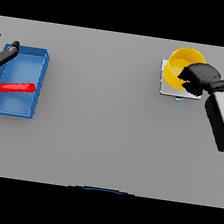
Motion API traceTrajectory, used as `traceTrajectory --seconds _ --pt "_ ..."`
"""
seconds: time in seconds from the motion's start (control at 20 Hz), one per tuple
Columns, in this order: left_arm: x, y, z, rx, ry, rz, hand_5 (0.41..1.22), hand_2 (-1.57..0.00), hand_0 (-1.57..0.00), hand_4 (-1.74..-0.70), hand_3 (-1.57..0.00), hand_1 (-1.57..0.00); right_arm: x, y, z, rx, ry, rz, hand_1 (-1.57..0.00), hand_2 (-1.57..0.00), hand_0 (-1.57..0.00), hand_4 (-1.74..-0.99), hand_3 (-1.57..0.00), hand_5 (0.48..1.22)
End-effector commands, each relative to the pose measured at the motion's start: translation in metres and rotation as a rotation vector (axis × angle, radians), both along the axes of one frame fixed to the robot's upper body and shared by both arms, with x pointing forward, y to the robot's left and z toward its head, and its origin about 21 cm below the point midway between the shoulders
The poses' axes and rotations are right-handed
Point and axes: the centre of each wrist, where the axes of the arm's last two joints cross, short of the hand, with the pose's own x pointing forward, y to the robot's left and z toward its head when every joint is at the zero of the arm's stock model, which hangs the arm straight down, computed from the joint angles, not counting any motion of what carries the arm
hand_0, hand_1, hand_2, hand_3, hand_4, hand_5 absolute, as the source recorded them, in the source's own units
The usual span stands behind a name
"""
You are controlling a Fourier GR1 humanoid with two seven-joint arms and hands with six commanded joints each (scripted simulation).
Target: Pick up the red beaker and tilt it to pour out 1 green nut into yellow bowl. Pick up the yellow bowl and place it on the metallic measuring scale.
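Note:
The yellow bowl [178, 68] sits on the pale square measuring scale [164, 88] at the far right of the table. My right hand [202, 77] is against the bowl's right side, with fingers and thumb curled over its rim. The red beaker [16, 87] lies on its side inside a blue bin [42, 74] at the far left. Over the bin's back left corner, my left hand [6, 53] hovers with straight fingers and holds nothing. No green nut shows; my right hand hides part of the bowl's inside.
The blue bin stands close to the table's left edge. A small tab [178, 99] sticks out from the scale's front side. Grey table [104, 113] stretches between the bin and the scale.

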Motion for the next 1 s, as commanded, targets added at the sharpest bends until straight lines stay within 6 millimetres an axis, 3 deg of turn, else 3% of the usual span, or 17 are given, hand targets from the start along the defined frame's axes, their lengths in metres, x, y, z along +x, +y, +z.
traceTrajectory --seconds 0.0,0.1,0.2,0.25,0.3,0.4,0.55,0.75,0.95 --pt "-0.0010 0.0028 -0.0012 0.003 0.009 0.003 0.713 0.00 0.00 -0.73 0.00 0.00 0.0004 -0.0021 0.0004 0.007 0.014 -0.007 -1.57 -1.38 -1.53 -1.741 -1.44 1.221" --pt "0.0003 -0.0008 0.0011 0.005 0.004 0.000 0.712 0.00 0.00 -0.73 0.00 0.00 0.0030 0.0010 -0.0022 -0.002 0.023 -0.018 -1.57 -1.36 -1.42 -1.741 -1.49 1.221" --pt "-0.0012 -0.0007 -0.0010 0.006 0.016 -0.001 0.715 0.00 0.00 -0.73 0.00 0.00 0.0035 -0.0029 -0.0028 0.007 0.040 -0.024 -1.57 -1.39 -1.40 -1.741 -1.36 1.221" --pt "-0.0008 -0.0003 -0.0034 0.002 0.020 0.000 0.717 0.00 0.00 -0.73 0.00 0.00 0.0023 -0.0045 -0.0038 0.014 0.041 -0.025 -1.46 -1.42 -1.33 -1.741 -1.20 1.221" --pt "-0.0002 0.0020 -0.0034 -0.002 0.017 -0.001 0.720 0.00 0.00 -0.73 0.00 0.00 0.0025 -0.0063 -0.0033 0.028 0.051 -0.019 -1.32 -1.33 -1.13 -1.701 -1.06 1.221" --pt "0.0054 -0.0013 0.0040 -0.001 0.006 -0.005 0.728 0.00 0.00 -0.73 0.00 0.00 0.0029 -0.0079 -0.0026 0.036 0.059 -0.039 -0.98 -1.04 -0.72 -1.619 -0.83 1.072" --pt "0.0072 0.0003 0.0020 -0.001 0.019 -0.006 0.717 0.00 0.00 -0.73 0.00 0.00 0.0040 -0.0048 -0.0020 0.017 0.082 -0.060 -0.58 -0.69 -0.37 -1.539 -0.61 0.933" --pt "0.0031 -0.0007 -0.0035 0.001 0.016 -0.002 0.703 0.00 0.00 -0.72 0.00 0.00 0.0055 -0.0067 -0.0036 -0.011 0.081 -0.011 -0.24 -0.37 -0.15 -1.469 -0.45 0.842" --pt "0.0050 -0.0003 -0.0011 0.000 0.005 0.000 0.696 0.00 0.00 -0.72 0.00 0.00 0.0062 -0.0081 -0.0042 -0.025 0.100 -0.042 -0.10 -0.16 -0.06 -1.422 -0.32 0.785"
